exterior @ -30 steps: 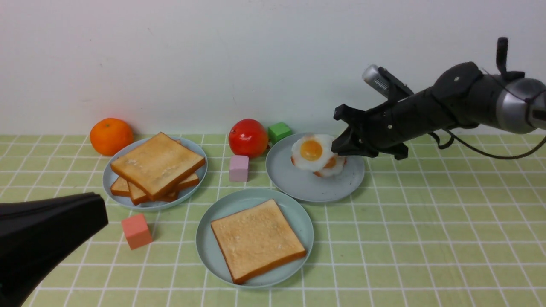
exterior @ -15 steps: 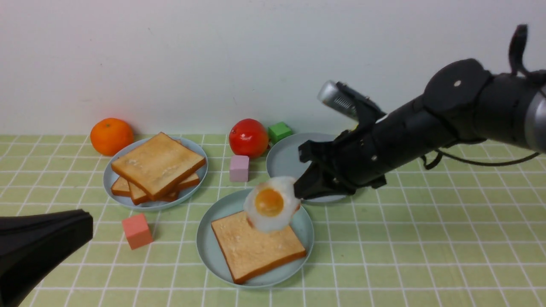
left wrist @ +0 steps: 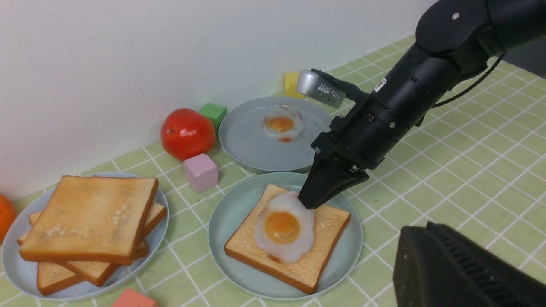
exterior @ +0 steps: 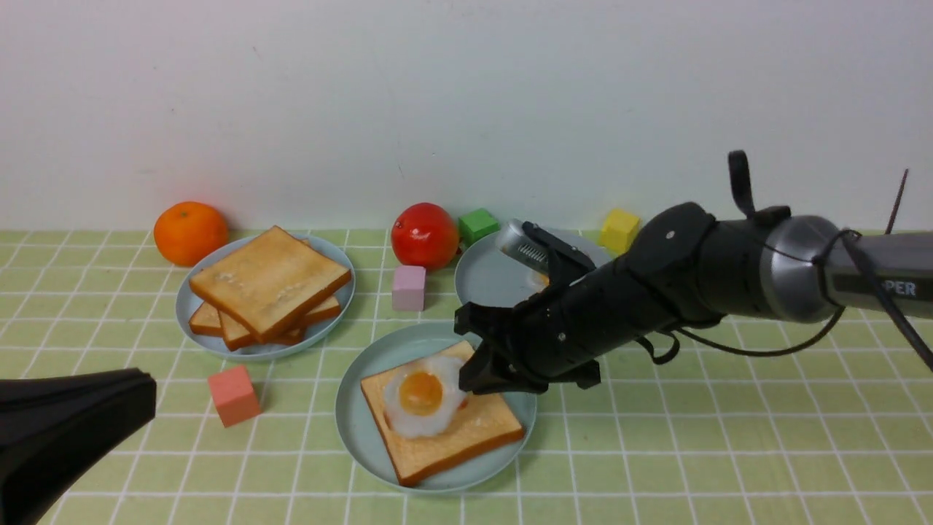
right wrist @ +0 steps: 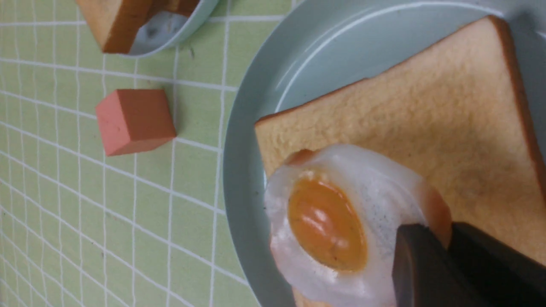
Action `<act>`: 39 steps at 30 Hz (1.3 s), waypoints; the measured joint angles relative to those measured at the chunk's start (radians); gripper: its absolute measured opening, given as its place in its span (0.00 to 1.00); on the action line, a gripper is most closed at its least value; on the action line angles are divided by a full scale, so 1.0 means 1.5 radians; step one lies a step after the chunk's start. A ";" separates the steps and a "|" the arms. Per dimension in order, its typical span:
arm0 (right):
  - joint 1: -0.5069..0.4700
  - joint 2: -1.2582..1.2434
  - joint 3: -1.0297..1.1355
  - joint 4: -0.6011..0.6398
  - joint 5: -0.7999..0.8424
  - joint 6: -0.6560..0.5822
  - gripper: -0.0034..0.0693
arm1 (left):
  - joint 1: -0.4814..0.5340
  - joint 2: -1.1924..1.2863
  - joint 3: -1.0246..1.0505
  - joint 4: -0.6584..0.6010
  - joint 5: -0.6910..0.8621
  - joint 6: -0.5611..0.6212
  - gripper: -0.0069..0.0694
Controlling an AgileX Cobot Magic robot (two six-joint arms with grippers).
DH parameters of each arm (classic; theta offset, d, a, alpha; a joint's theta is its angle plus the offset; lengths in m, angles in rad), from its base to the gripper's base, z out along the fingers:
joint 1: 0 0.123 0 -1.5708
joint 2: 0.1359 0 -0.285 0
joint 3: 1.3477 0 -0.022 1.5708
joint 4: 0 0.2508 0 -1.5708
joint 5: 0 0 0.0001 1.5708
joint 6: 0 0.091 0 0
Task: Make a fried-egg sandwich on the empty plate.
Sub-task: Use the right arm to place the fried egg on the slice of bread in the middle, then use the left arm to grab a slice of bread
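The pale mint-green plate (exterior: 355, 430) sits at the front centre with one toast slice (exterior: 474, 430) on it. A white fried egg with an orange yolk (exterior: 421, 397) lies on that toast. My right gripper (exterior: 468, 378) is shut on the egg's right edge; the right wrist view shows the edge pinched between the fingers (right wrist: 445, 233). The left wrist view shows the same grip (left wrist: 309, 201). My left gripper (exterior: 148, 397) hangs shut and empty at the front left, well apart from the plate; its tip shows in the left wrist view (left wrist: 404, 253).
A grey-blue plate (exterior: 191, 310) at the left holds the toast pile (exterior: 270, 281). The back plate (left wrist: 247, 145) holds another egg (left wrist: 281, 123). An orange (exterior: 189, 232), tomato (exterior: 424, 235), and green (exterior: 477, 224), yellow (exterior: 619, 230), pink (exterior: 408, 287) and salmon (exterior: 233, 395) cubes stand around.
My right gripper carried the egg from the back plate forward and left, then down onto the toast on the mint plate. The left gripper shifted slightly lower.
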 joint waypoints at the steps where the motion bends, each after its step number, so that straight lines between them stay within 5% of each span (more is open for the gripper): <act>1: 0.000 0.000 0.000 0.001 0.000 0.000 0.21 | 0.000 0.000 0.000 0.000 0.000 0.000 0.08; 6: -0.013 -0.011 0.001 -0.026 0.013 0.001 0.49 | 0.000 0.000 0.000 0.000 0.000 0.000 0.09; 11: -0.048 -0.068 0.001 -0.101 0.089 0.015 0.54 | 0.000 0.001 0.002 -0.017 0.014 -0.010 0.09; 20: -0.034 -0.387 0.046 -0.437 0.315 0.132 0.07 | 0.000 0.193 -0.005 -0.038 0.096 -0.090 0.07; 24: 0.011 -0.542 0.116 -0.488 0.316 0.165 0.03 | 0.030 0.331 -0.070 -0.042 0.114 -0.097 0.07; 27: 0.022 -0.613 0.144 -0.504 0.311 0.169 0.04 | 0.073 0.389 -0.113 -0.056 0.114 -0.062 0.07; 34: 0.024 -0.799 0.162 -0.542 0.311 0.173 0.05 | 0.305 0.600 -0.272 -0.258 0.121 0.246 0.07; 39: 0.025 -0.857 0.163 -0.563 0.321 0.173 0.05 | 0.368 0.730 -0.349 -0.280 0.094 0.358 0.08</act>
